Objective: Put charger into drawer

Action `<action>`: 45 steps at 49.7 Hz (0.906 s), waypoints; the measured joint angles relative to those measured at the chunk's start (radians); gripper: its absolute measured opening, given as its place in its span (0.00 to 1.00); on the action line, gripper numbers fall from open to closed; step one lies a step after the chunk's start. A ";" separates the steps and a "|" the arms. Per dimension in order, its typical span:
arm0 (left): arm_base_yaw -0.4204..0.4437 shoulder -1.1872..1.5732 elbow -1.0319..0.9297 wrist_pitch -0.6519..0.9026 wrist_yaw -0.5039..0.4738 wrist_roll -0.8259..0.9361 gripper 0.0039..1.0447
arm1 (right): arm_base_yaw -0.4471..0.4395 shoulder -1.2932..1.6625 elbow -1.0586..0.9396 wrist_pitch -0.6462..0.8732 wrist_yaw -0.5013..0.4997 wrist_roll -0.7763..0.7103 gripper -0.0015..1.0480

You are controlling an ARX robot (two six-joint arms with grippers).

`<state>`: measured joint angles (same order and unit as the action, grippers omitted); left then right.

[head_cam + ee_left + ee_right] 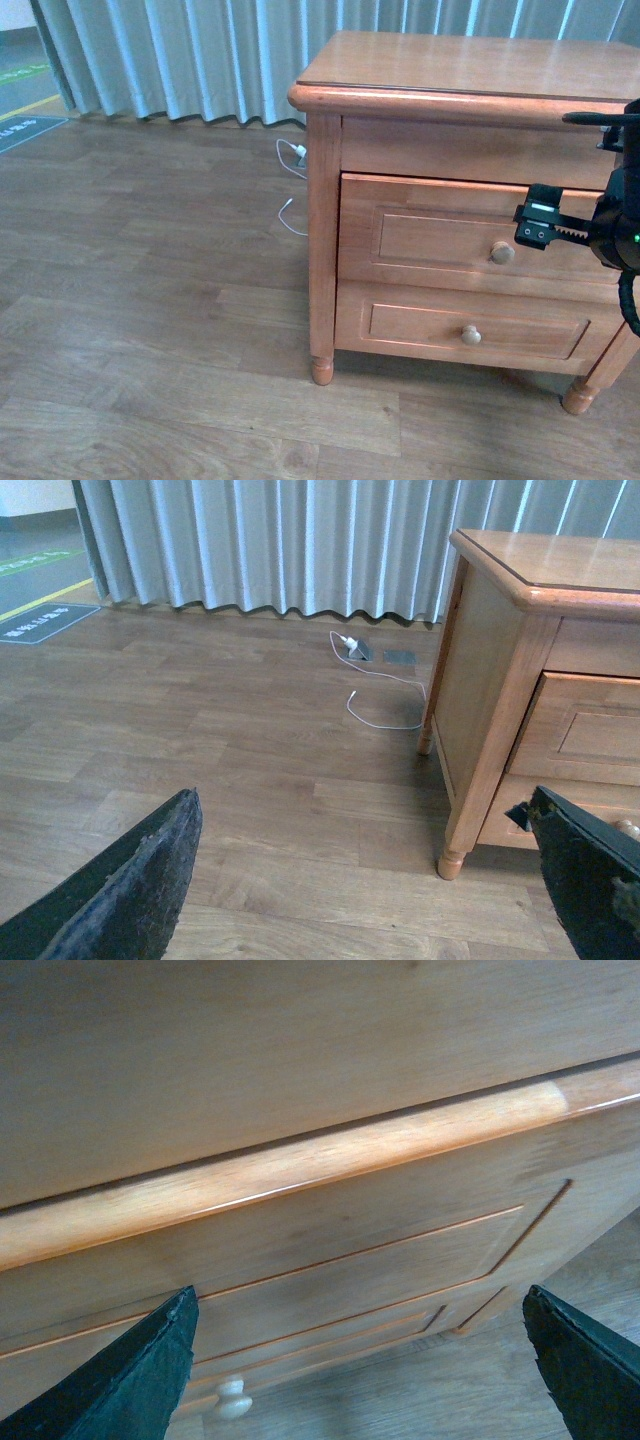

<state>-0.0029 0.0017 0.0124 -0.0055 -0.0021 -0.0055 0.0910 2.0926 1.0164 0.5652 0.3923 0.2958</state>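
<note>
Right tool [545,222] spread before closed drawer [440,232], long axis horizontal, front facing camera

Drawer [440,235] front unblocked, right gripper [528,222] close before it — white cable [290,215] (floor) well aside.

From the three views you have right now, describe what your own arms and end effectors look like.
In the front view only the right arm's end effector shows: black, boxy, with a white label strip, toothed rails, a small green light and a black cable hanging below. The left arm is out of that view. Each wrist view shows two dark, wedge-shaped fingers with a rough, scuffed surface, the right pair tinged greenish.
</note>
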 joint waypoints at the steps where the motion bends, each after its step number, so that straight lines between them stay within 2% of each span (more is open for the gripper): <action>1: 0.000 0.000 0.000 0.000 0.000 0.000 0.95 | -0.001 0.006 0.003 0.005 0.009 0.005 0.92; 24: 0.000 0.000 0.000 0.000 0.000 0.000 0.95 | -0.017 0.042 0.017 0.047 0.166 0.083 0.92; 38: 0.000 0.000 0.000 0.000 0.000 0.000 0.95 | -0.022 0.042 0.019 0.043 0.154 0.098 0.92; 45: 0.000 0.000 0.000 0.000 0.000 0.000 0.95 | -0.024 0.039 0.034 0.003 0.098 0.152 0.92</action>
<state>-0.0029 0.0017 0.0124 -0.0055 -0.0021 -0.0055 0.0666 2.1311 1.0500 0.5686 0.4908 0.4477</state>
